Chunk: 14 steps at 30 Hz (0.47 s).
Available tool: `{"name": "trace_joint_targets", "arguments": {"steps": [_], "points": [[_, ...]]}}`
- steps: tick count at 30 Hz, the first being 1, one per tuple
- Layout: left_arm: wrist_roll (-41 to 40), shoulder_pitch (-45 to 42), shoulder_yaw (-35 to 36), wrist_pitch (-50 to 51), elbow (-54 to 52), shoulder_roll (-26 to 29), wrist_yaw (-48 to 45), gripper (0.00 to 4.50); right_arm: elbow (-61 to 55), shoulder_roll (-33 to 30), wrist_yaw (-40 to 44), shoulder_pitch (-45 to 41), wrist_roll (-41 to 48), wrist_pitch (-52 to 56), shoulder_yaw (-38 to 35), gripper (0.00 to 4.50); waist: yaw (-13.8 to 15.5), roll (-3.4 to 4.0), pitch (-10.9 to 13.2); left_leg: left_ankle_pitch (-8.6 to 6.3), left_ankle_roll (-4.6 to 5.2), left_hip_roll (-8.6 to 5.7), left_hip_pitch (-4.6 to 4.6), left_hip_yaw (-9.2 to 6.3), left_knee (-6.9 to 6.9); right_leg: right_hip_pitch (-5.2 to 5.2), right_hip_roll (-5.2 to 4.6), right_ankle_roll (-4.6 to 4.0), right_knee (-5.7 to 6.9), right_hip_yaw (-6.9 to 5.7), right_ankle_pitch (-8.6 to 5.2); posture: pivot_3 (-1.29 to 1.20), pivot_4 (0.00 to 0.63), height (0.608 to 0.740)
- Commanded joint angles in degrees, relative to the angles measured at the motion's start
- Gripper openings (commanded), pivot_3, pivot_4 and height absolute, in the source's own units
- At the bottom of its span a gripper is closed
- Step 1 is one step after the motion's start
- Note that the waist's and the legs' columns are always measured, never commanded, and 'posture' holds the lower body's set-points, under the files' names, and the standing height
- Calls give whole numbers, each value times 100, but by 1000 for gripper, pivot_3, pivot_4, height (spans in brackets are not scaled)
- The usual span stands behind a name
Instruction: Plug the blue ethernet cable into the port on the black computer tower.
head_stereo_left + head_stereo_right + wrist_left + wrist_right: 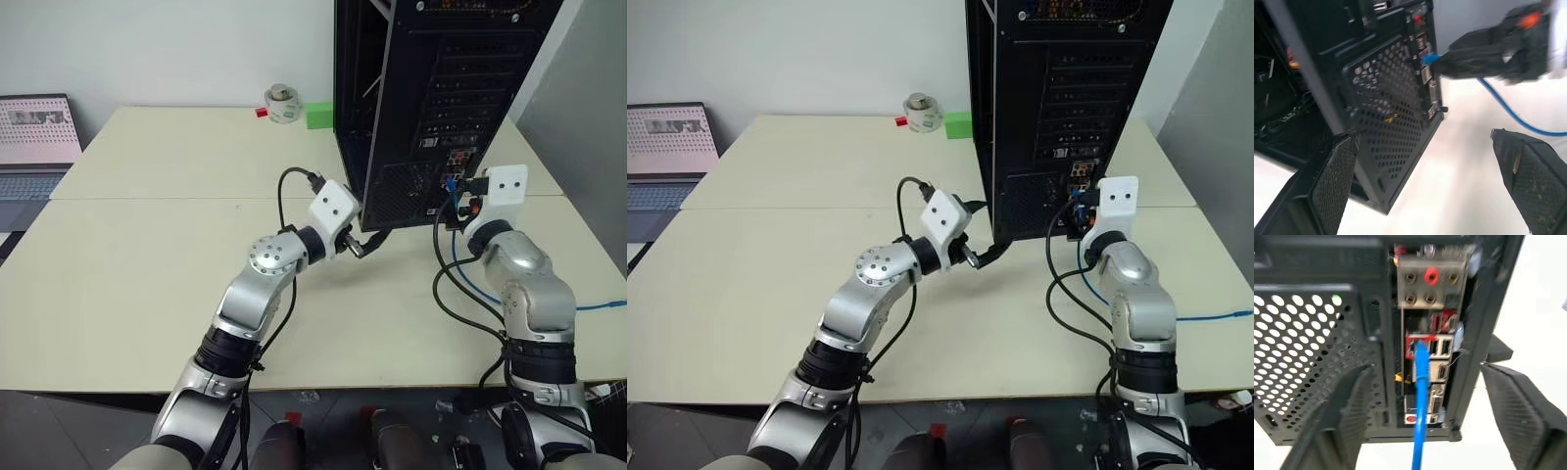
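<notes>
The black computer tower [431, 98] is stood upright on the cream table [147, 264], rear panel facing the robot. The blue ethernet cable [1420, 396] is seen seated in the port [1418, 346] within the red-framed block of the rear I/O panel — how fully the plug is home cannot be judged, as the view is soft there. From the port the cable is run down and away across the table toward its right edge. The right gripper [1420, 431] is held just before the panel, fingers spread wide to either side of the cable, nothing gripped. The left gripper [1435, 181] is likewise spread wide and empty — positioned at the tower's lower corner beside the mesh vent [1386, 112].
</notes>
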Motion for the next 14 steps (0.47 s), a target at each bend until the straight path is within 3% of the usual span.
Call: {"name": "trace_joint_targets", "arguments": {"steps": [1, 6, 14], "points": [[-77, -115, 295, 54, -69, 413, -268, 4500, -749, -813, 1163, 357, 560, 2, -264, 4477, 3, 0, 0, 0, 0, -1, -3, -3, 0, 0, 0, 0, -1, -3, 0, 0, 150, 740], [-305, -57, 616, 112, -86, 964, -694, 4500, -737, -1635, 2374, 856, 1246, -249, -807, 4477, 24, -1, 1, 0, 1, -1, -5, -2, 0, 1, 0, 1, -7, -9, -1, 0, 150, 740], [-608, 145, 1089, 67, -173, 1553, -1095, 4500, -214, -2359, 3323, 1015, 1739, -601, -1475, 4477, 25, -2, 2, 0, 1, 0, -1, 0, 1, 5, 0, 1, -7, -9, -1, 0, 150, 740]]}}
